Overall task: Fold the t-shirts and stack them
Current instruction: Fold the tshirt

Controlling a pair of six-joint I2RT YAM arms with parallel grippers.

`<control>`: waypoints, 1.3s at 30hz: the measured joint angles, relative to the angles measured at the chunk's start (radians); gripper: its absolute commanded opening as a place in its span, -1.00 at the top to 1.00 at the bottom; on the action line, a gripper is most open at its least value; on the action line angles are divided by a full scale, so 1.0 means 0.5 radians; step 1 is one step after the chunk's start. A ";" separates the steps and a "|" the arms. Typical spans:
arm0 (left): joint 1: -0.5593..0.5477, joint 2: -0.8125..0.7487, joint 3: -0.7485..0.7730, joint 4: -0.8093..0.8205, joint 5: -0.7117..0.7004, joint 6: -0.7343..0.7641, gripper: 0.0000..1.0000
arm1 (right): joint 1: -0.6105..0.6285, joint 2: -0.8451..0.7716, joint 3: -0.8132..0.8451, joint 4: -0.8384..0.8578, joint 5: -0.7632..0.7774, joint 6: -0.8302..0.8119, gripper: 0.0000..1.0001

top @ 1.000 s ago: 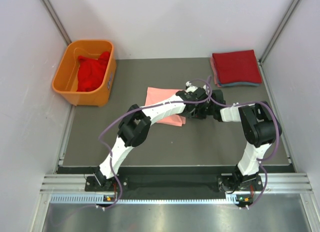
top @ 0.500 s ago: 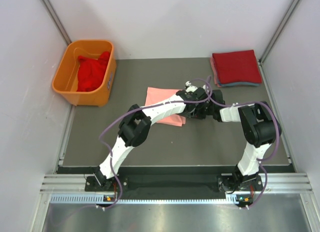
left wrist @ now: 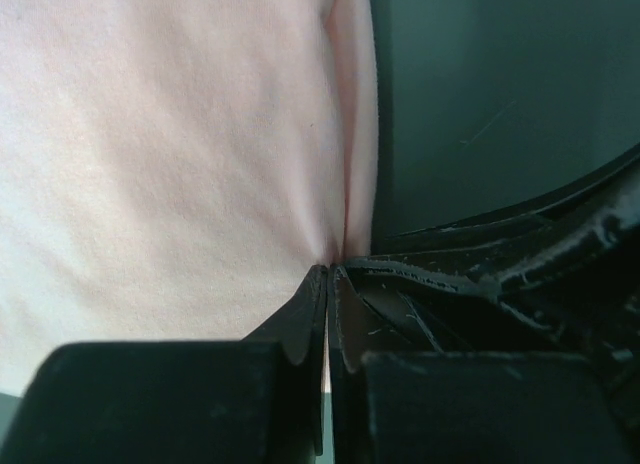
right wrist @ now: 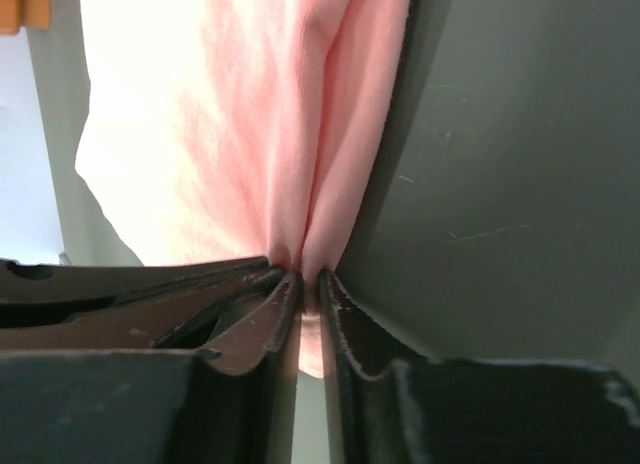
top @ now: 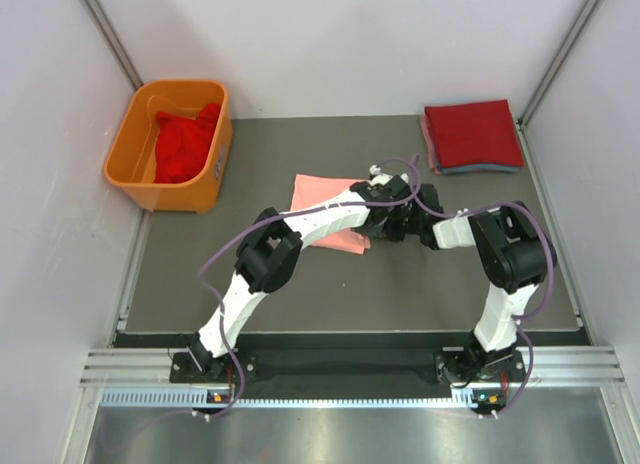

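We count two arms, a left arm [top: 235, 304] and a right arm [top: 500, 319], and two claws, the left claw [left wrist: 330, 272] and the right claw [right wrist: 305, 279]. There is one counter [top: 420, 284], one orange tub [top: 128, 134], one pink shirt [top: 322, 196] and one red heap [top: 185, 144], its shirts uncountable. One stack [top: 470, 132] shows three colours: red on top, pink and blue edges beneath.

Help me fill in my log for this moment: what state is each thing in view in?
Pink t-shirt: lying folded over, one edge pinched by both grippers.
Left gripper: shut on the pink t-shirt.
Right gripper: shut on the pink t-shirt.
Red t-shirt: crumpled, unfolded, in the tub.
Stack of t-shirts: folded, a red one on top.
Tub: upright, holding the red t-shirt.
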 measured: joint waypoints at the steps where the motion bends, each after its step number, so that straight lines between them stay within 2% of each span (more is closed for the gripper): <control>1: -0.001 -0.011 -0.013 0.010 0.007 -0.003 1.00 | 0.004 0.005 -0.016 0.034 -0.002 0.017 0.80; 7: -0.001 -0.059 -0.034 0.021 0.025 -0.033 1.00 | 0.014 0.027 -0.133 0.293 -0.009 0.142 0.92; 11: -0.001 -0.090 -0.042 0.024 0.037 -0.038 1.00 | 0.014 0.085 -0.244 0.606 -0.030 0.300 0.99; 18: -0.005 -0.156 -0.068 0.043 0.079 -0.047 1.00 | 0.021 0.277 -0.372 1.182 -0.102 0.629 1.00; 26: -0.005 -0.172 -0.130 0.072 0.130 -0.075 1.00 | 0.073 0.327 -0.380 1.328 -0.101 0.745 0.98; 31: -0.005 -0.182 -0.167 0.093 0.146 -0.083 1.00 | 0.084 0.334 -0.380 1.323 -0.066 0.747 0.85; 36: -0.002 -0.215 -0.197 0.104 0.161 -0.083 1.00 | 0.085 0.325 -0.384 1.305 -0.044 0.745 0.49; 37: 0.000 -0.225 -0.198 0.100 0.166 -0.083 0.96 | 0.085 0.319 -0.384 1.302 -0.044 0.744 0.46; 38: 0.002 -0.235 -0.198 0.094 0.171 -0.082 0.75 | 0.085 0.302 -0.384 1.280 -0.041 0.735 0.44; 39: 0.005 -0.248 -0.198 0.090 0.182 -0.078 0.71 | 0.085 0.267 -0.384 1.234 -0.034 0.713 0.43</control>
